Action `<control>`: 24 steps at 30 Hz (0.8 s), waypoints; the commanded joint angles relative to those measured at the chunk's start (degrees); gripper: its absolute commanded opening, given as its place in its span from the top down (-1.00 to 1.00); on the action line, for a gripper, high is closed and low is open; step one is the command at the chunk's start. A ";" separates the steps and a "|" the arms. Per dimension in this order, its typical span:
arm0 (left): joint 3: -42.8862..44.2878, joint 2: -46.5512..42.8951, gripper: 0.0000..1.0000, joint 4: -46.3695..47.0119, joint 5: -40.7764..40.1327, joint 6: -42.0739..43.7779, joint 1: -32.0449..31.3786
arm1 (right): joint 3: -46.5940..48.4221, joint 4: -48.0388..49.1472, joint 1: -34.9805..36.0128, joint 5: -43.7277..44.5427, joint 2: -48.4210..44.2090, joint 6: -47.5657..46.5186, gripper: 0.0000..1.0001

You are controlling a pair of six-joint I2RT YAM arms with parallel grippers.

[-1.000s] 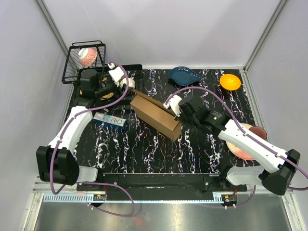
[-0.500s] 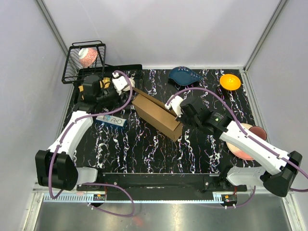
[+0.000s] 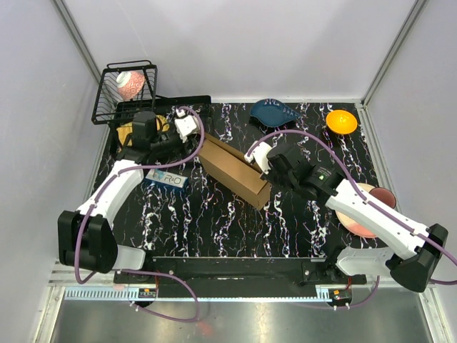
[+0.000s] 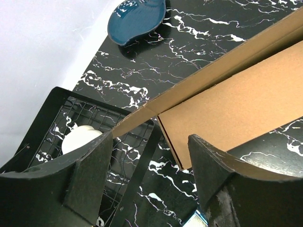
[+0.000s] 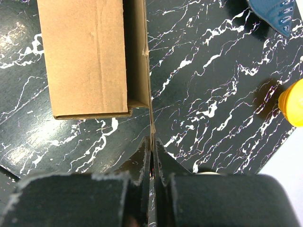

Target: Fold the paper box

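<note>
The table (image 3: 214, 221) is patterned in black with white marble-like veins. The paper box (image 3: 232, 170) is seen in plain brown. Near the far edge a dish (image 3: 275, 113) is coloured deep blue (with a few paler streaks); at the far right corner a bowl (image 3: 341, 121) is coloured bright orange. The wire basket (image 3: 125, 91) at the far left corner is finished in black.

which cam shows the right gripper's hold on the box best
Right wrist: the right gripper is shut on a thin flap edge of the paper box. Top external shows that pinch small; left wrist shows only cardboard, no right gripper.
</note>
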 commanded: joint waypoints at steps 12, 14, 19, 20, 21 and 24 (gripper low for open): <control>7.29 5.03 -0.27 1.50 0.10 3.23 -0.90 | 1.70 1.97 -0.35 -1.18 1.72 0.51 1.00; 7.29 5.73 -0.23 0.98 0.01 3.75 -1.43 | 1.61 2.06 -0.35 -1.09 1.81 0.60 1.00; 6.59 6.53 -0.17 -0.61 -0.69 6.04 -2.66 | 1.70 2.15 -0.35 -1.00 1.90 0.60 1.00; 6.50 6.79 -0.15 -0.87 -1.30 6.22 -3.10 | 1.79 2.06 -0.35 -0.91 1.98 0.60 1.00; 6.50 6.79 -0.09 -1.13 -1.40 6.48 -3.19 | 1.88 2.06 -0.35 -0.91 2.07 0.68 1.00; 6.50 6.79 0.05 -1.31 -1.40 6.40 -3.45 | 1.97 2.23 -0.35 -0.65 2.25 0.77 1.00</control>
